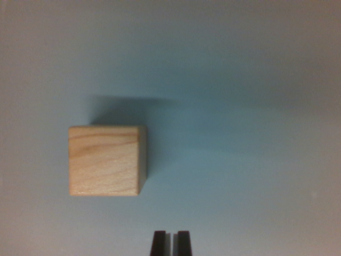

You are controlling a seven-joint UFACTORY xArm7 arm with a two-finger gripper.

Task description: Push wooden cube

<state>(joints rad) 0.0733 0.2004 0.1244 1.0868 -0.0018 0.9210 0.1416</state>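
place: cannot tell, maybe a lab bench | evidence: only a bare, plain pale-blue tabletop (256,80) shows

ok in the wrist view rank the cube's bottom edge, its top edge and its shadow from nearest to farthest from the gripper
1. Bottom edge of the wooden cube, up and left of the gripper.
2. Top edge, higher up.
3. Shadow, beyond the cube's top edge.
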